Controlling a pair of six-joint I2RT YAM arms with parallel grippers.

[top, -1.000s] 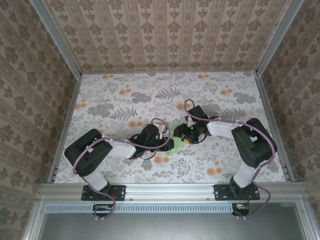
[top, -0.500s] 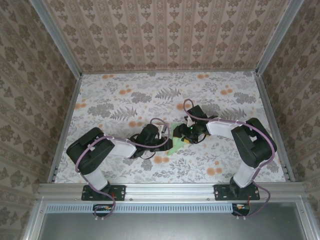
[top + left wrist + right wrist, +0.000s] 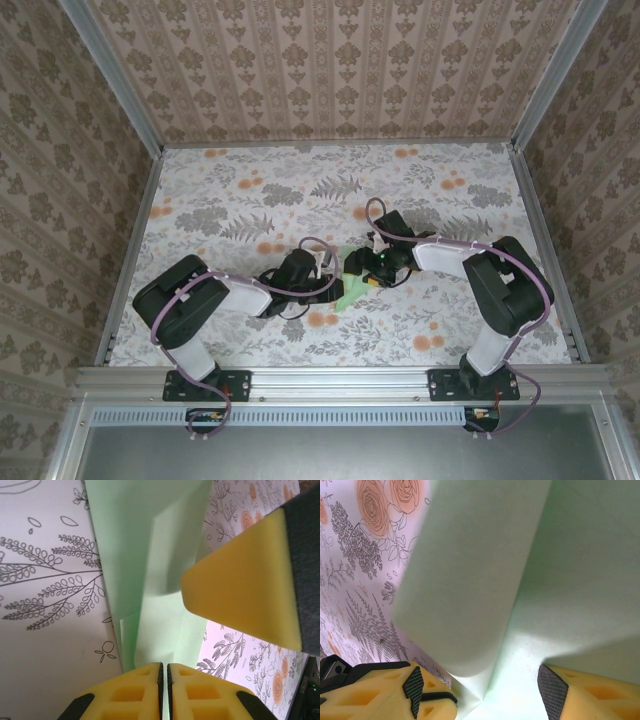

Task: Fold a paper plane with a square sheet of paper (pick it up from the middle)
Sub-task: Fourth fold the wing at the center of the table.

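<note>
Square sheet of paper (image 3: 145, 540): pale green, part-folded, one flap curled up, on floral tabletop (image 3: 45, 630). Left fingers (image 3: 130, 695): pressed together, tips at sheet's near edge. Right fingers (image 3: 375, 695): wide apart, curled flap between them.

Sheet of paper (image 3: 346, 292) lies mid-worktop (image 3: 220, 190), between the two claws. Left claw (image 3: 333, 272) sits at its left edge, its arm reaching in from the near left. Right claw (image 3: 366, 276) stands over its right part, reaching from the near right. One flap curls up off the rest, between the right claw's fingers (image 3: 415, 690).
</note>
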